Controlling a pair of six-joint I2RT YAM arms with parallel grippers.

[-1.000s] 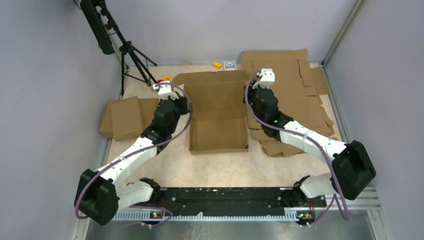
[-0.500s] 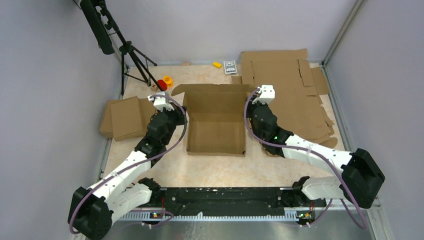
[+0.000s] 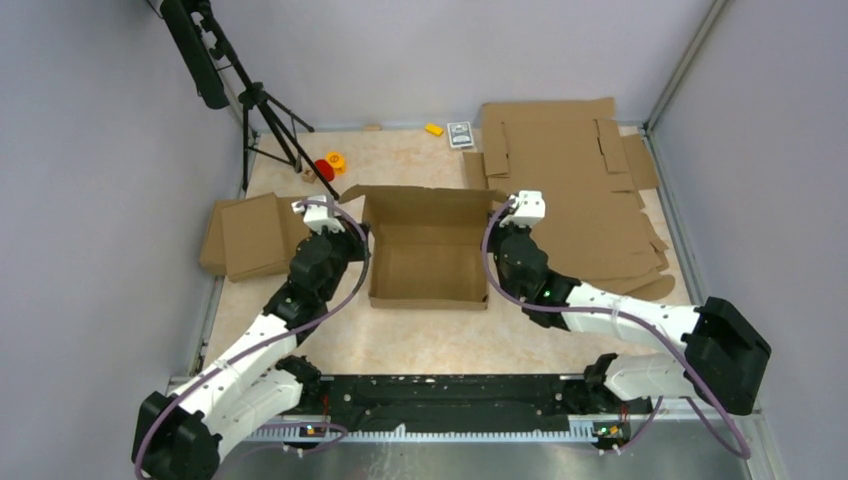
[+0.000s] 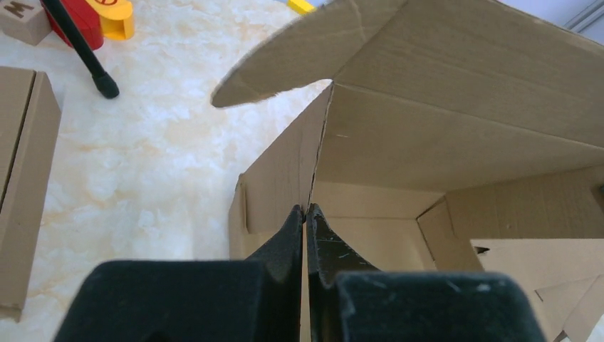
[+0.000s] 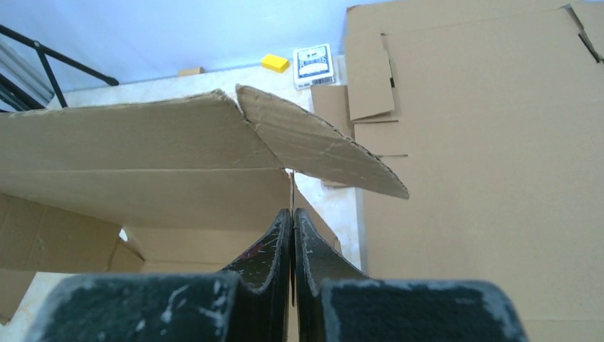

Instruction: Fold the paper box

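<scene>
The paper box (image 3: 428,262) is a brown corrugated carton, open on top, in the middle of the table with its lid panel raised at the far side. My left gripper (image 3: 362,232) is shut on the lid's left side flap (image 4: 285,178), which runs between its black fingers (image 4: 285,239). My right gripper (image 3: 492,222) is shut on the lid's right side flap (image 5: 292,191), pinched between its fingers (image 5: 313,246). A rounded lid flap sticks out at each far corner, one in the left wrist view (image 4: 299,53) and one in the right wrist view (image 5: 313,146).
A pile of flat slotted cardboard sheets (image 3: 580,190) lies at the right. Smaller cardboard pieces (image 3: 250,235) lie at the left. A tripod (image 3: 265,120) stands far left with red and yellow toys (image 3: 328,165) near it. A yellow block and a small card pack (image 3: 460,133) lie by the back wall.
Both grippers have drawn the lid toward the near edge of the table. The lid panel has tipped up from lying back to standing more upright.
</scene>
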